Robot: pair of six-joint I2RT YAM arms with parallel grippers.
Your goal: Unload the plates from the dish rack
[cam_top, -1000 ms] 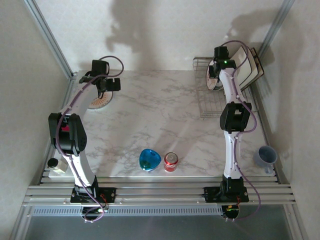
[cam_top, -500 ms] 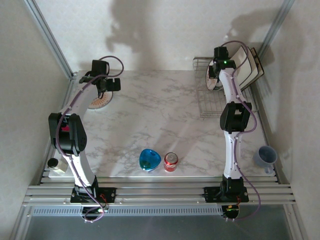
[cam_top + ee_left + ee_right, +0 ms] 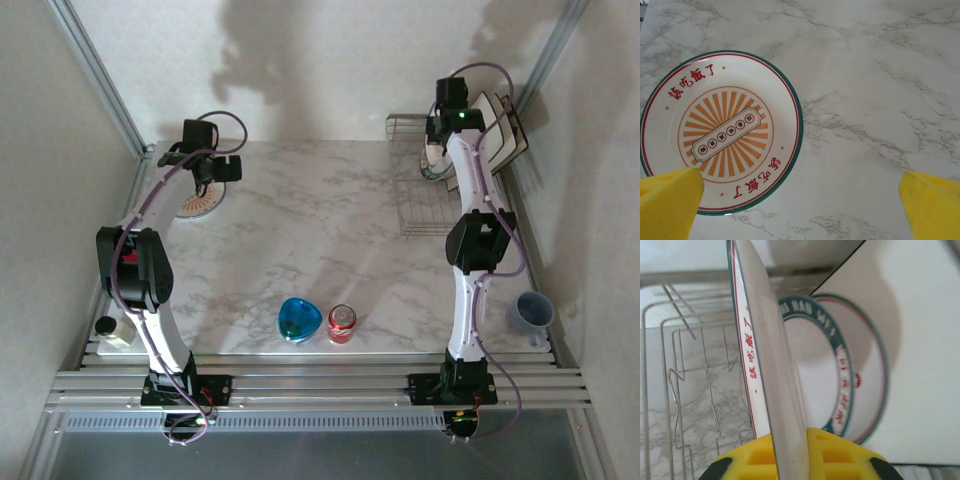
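Round plate point(image 3: 762, 365) clamped edge-on in right gripper point(image 3: 790, 455); dish rack point(image 3: 425, 200) wires on one side, second plate point(image 3: 812, 365) on the other. Left gripper point(image 3: 800, 205) wide open, third plate point(image 3: 722, 132) flat beneath.

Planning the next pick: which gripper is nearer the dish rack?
Right. The right gripper is over the dish rack, its fingers shut on an upright round plate. The left gripper hangs open over a flat plate across the table, far-left.

The flat plate point(image 3: 722, 132) is white with a green rim, red characters and orange rays. The upright plate point(image 3: 770, 390) has the same green and red. The table point(image 3: 880, 75) is white marble, grey-veined.
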